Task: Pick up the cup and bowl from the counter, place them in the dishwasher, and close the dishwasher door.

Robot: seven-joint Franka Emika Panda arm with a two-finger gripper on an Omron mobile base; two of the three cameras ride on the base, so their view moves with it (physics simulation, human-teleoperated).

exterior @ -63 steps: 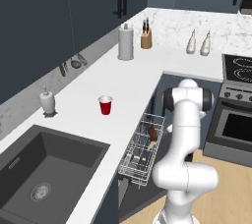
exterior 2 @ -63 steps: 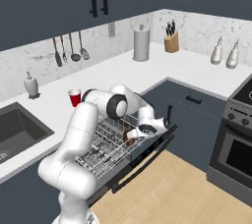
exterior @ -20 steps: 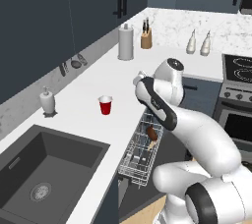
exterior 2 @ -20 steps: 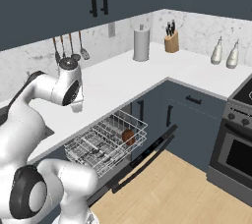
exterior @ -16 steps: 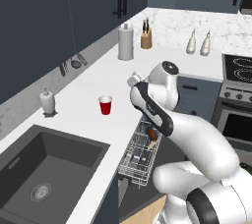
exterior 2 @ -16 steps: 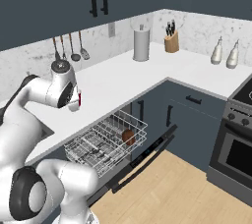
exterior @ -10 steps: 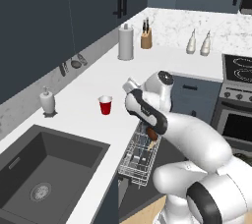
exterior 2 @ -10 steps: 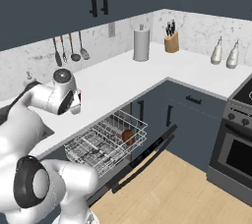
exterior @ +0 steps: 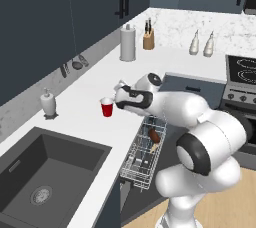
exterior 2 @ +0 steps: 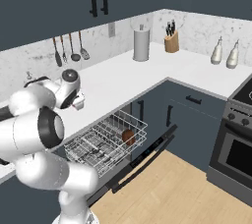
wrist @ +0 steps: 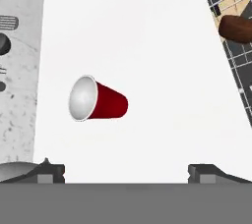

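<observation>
Now, cup: the red cup (exterior: 107, 107) stands upright on the counter (exterior: 85, 97), between the sink and the pulled-out rack; from the hand view the cup (wrist: 97, 98) sits left of centre, its white mouth turned to the left of that picture.
Gripper: the gripper (exterior: 120, 95) hovers just beside the cup on its rack side, not touching it; from the hand view its two tips (wrist: 127, 170) stand wide apart with nothing between them, and the cup lies beyond them.
Bowl: the dark brown bowl (exterior 2: 128, 136) sits in the wire rack (exterior 2: 106, 142), tilted among the tines; it also shows at the top right of the hand view (wrist: 236, 28).
Dishwasher: the dishwasher door (exterior 2: 142, 156) is folded down flat and the rack is drawn out over it.
Sink: the dark sink (exterior: 47, 172) is set in the counter, well apart from the cup.
Soap dispenser: a white dispenser (exterior: 48, 103) stands near the back wall, beside the sink.
Far counter: a paper towel roll (exterior: 128, 43) and a knife block (exterior: 148, 37) stand near the corner; two bottles (exterior: 201, 43) stand near the stove (exterior: 241, 76).
Wall: utensils (exterior 2: 69, 49) hang on the backsplash.
</observation>
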